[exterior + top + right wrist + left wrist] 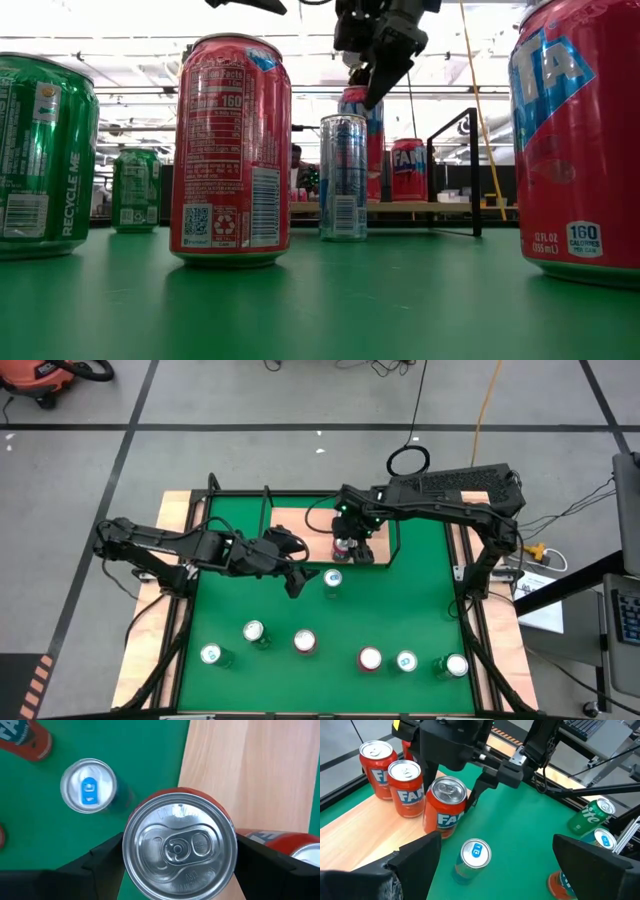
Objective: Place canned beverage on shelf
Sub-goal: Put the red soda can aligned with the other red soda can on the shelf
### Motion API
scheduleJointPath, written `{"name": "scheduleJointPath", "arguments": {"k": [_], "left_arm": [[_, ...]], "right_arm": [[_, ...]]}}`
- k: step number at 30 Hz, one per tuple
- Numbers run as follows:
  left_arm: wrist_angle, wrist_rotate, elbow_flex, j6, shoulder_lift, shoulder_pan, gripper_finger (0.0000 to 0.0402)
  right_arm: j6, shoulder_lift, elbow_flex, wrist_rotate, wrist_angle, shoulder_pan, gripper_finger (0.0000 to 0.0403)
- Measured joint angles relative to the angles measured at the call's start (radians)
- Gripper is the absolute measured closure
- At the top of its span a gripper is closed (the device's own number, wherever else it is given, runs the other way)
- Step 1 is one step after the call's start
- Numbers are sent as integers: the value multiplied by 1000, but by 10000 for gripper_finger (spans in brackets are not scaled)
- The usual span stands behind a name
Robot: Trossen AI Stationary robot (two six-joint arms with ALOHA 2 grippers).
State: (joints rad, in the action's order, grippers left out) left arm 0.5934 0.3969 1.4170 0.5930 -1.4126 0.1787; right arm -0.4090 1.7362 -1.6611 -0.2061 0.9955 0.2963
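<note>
Seven cans stand loose on the green mat (420, 600) near the shelf (300, 525). Right gripper (177, 852) reaches for a red can (179, 845) at the shelf's edge; left gripper (495, 860) hangs spread beside it, grey floor (250, 420) all around.

Grey floor (250, 420), black tape lines (300, 427)

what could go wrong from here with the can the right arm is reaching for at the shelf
The red can sits between the right gripper's fingers right at the shelf's front edge, partly over the green mat; bumped here, it might tip off the lip. Two red cans already stand close beside it, so a sideways nudge may knock them. The left gripper hangs open near the slim blue-tab can.
</note>
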Motion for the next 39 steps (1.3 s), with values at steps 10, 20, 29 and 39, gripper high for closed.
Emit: {"name": "scheduleJointPath", "arguments": {"k": [10, 20, 29, 39], "left_arm": [[2, 0, 0, 2, 0, 2, 20], [29, 0, 0, -3, 0, 2, 20], [46, 0, -1, 1, -1, 2, 20], [47, 0, -1, 1, -1, 2, 20]], "right_arm": [[1, 25, 0, 4, 19, 30, 108], [3, 43, 0, 35, 16, 38, 108], [18, 72, 0, 53, 29, 38, 107], [44, 79, 0, 52, 24, 38, 96]]}}
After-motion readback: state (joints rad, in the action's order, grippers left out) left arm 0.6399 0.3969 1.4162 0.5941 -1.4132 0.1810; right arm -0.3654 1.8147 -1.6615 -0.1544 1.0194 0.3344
